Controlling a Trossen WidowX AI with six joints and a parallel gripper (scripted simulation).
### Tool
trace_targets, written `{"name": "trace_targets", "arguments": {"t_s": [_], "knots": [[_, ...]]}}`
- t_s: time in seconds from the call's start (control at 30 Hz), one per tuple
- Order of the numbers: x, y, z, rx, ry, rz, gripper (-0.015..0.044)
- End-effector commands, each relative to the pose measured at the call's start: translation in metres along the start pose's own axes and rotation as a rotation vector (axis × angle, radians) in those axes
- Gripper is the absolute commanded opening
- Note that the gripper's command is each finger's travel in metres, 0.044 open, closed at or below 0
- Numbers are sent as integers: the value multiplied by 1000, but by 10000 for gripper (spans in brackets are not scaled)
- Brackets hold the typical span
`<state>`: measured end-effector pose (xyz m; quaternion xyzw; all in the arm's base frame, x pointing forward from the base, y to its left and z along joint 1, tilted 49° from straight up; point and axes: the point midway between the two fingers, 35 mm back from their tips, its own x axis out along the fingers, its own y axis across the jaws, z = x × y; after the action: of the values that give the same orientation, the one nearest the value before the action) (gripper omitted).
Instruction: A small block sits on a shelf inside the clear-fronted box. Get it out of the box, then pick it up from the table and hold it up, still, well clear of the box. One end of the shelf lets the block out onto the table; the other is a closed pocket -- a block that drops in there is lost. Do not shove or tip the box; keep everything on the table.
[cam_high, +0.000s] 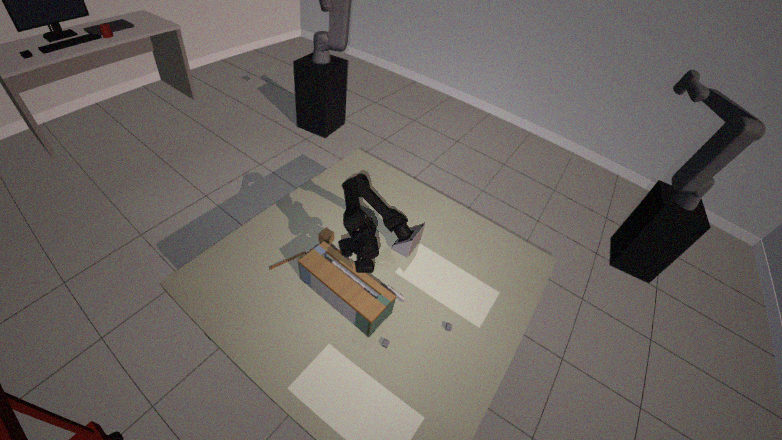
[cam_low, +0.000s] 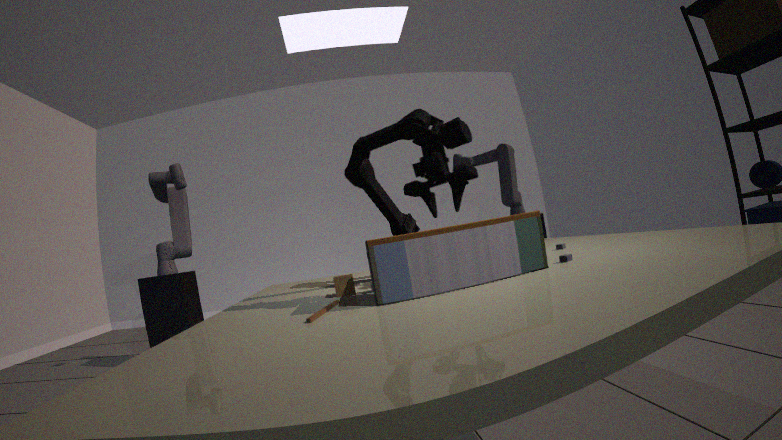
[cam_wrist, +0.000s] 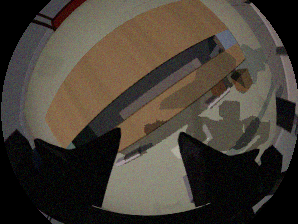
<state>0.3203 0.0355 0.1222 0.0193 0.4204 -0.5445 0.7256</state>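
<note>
The box (cam_high: 330, 275) (cam_low: 464, 259) (cam_wrist: 125, 62) stands on the table, with an orange-brown top, a long slot in it, a blue end and a green end. A pale strip shows down inside the slot. I cannot make out the small block on the shelf in any view. My gripper (cam_low: 446, 213) (cam_wrist: 150, 133) is open and empty, pointing down above the box's top in the exterior view. In the wrist view, its left fingertip overlaps the box's edge near the green end, and its right fingertip is over the table.
A brown block-like piece (cam_high: 326, 235) (cam_low: 343, 287) (cam_wrist: 242, 81) stands by the blue end, beside an orange-brown stick (cam_high: 287, 260) (cam_low: 322, 311). Two small grey cubes (cam_high: 384, 342) (cam_high: 447, 326) lie beyond the green end. A pale rod (cam_high: 398, 294) lies along the box's arm side.
</note>
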Motion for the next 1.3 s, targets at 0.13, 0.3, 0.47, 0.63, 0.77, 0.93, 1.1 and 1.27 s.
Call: {"name": "trace_targets", "arguments": {"t_s": [0.13,0.3,0.47,0.63,0.77,0.93,1.1,1.27], "knots": [[0,-38,28,-895,-56,44,285],[-1,-48,35,-1100,-81,50,285],[-2,-56,40,-1312,-105,49,285],[-3,-66,45,-1517,-134,44,285],[-3,-73,49,-1686,-156,34,285],[-4,-81,53,-1897,-183,16,285],[-4,-91,57,-2101,-213,-9,285],[-4,-100,61,-2311,-238,-41,285]]}}
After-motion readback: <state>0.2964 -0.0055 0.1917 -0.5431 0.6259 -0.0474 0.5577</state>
